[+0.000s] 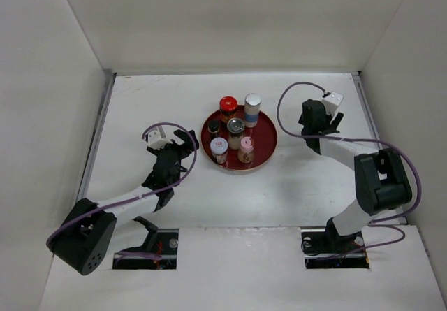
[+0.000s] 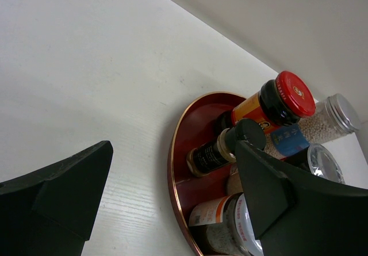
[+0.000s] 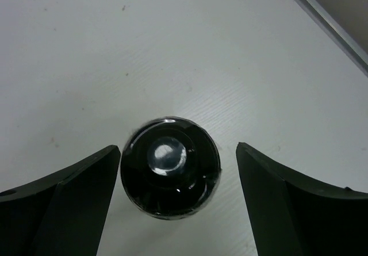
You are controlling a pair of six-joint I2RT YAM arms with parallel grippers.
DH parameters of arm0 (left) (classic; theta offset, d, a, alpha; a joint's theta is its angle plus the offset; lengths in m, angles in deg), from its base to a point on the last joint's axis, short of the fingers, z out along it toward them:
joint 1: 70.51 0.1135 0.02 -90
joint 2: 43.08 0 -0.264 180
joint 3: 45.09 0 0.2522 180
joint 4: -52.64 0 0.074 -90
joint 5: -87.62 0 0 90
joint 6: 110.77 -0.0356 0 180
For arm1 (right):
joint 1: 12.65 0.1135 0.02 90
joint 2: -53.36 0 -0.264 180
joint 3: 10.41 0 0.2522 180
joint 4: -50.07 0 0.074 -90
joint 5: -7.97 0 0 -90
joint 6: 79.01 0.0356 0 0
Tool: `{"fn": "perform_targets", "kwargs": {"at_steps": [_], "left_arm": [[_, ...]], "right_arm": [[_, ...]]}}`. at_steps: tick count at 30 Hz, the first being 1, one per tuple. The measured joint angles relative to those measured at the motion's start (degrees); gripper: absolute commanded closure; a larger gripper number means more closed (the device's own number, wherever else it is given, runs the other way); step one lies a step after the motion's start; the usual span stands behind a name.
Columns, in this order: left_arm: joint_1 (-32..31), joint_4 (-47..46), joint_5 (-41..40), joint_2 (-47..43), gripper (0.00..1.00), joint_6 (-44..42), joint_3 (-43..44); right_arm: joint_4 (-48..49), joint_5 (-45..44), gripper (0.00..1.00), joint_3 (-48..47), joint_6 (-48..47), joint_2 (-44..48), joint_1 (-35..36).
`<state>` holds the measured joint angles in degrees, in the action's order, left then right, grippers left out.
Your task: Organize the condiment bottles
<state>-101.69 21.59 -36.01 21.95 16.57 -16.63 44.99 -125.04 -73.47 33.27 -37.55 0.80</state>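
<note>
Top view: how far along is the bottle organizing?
Done: six bottles stand on the red tray. In hand: the right gripper is open around a black-capped bottle on the table, not clamped. The left gripper is open, empty, beside the tray. Remaining: grip that bottle and tray it.

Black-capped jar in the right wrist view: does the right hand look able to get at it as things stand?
Probably yes. The jar stands alone on the table, between the fingers of the open right hand, with nothing else near it.
</note>
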Motion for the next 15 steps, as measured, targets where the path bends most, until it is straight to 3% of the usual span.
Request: {"fn": "perform_targets", "kwargs": {"at_steps": [7,12,15], "left_arm": [[0.00,0.00,0.00,0.00,0.12,0.00,0.00],[0.02,0.00,-0.09,0.02,0.11,0.00,0.00],[0.02,0.04,-1.05,-0.02,0.00,0.00,-0.02]], "right_arm": [[2.08,2.80,0.46,-0.83,0.13,-1.03,-0.37],[0.52,3.72,0.49,-0.28,0.13,2.08,-0.24],[-0.22,3.39,0.49,0.31,-0.44,7.19,0.98]]}}
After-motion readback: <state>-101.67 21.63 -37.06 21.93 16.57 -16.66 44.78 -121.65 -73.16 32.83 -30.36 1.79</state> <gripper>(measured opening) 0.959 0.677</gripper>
